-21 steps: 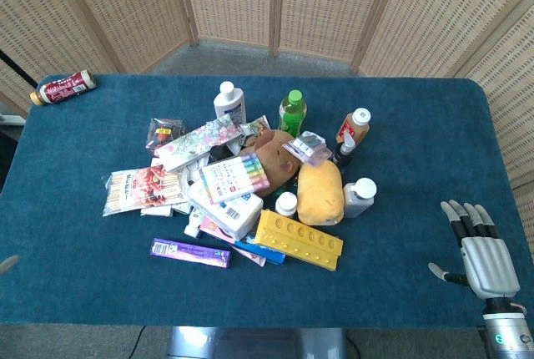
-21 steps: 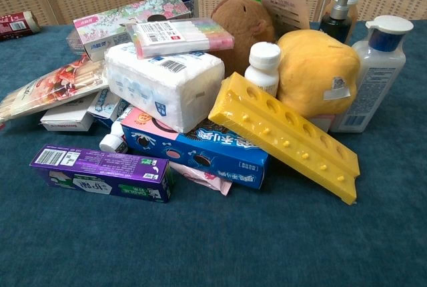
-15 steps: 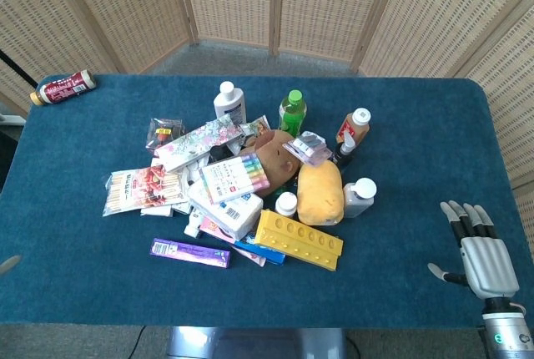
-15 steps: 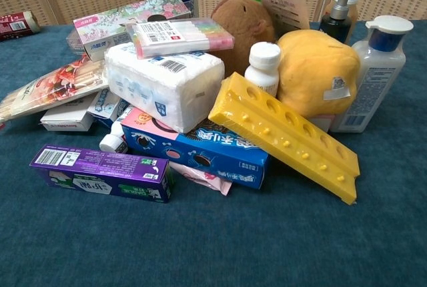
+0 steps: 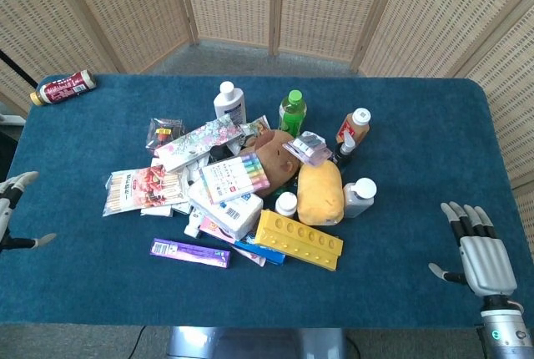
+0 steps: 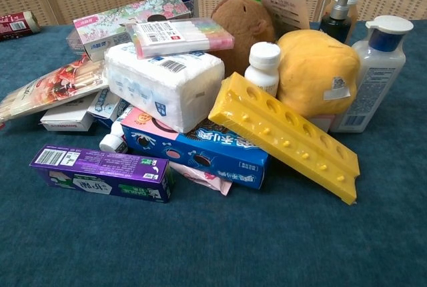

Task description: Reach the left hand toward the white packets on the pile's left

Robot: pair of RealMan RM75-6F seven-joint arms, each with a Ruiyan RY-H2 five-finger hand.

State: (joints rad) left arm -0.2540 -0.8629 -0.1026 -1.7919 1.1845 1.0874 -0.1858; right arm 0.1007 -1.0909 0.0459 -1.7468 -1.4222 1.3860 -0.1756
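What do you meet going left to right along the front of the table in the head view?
Left hand → purple box → yellow tray → right hand.

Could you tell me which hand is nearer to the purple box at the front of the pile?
Left. The left hand is at the table's left edge, the right hand far right of the purple box.

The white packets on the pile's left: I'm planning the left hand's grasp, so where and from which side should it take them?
Probably by the outer left end of the white packets, coming from the table's left where the left hand already is. That end lies flat and juts clear of the pile; the right end tucks under other items.
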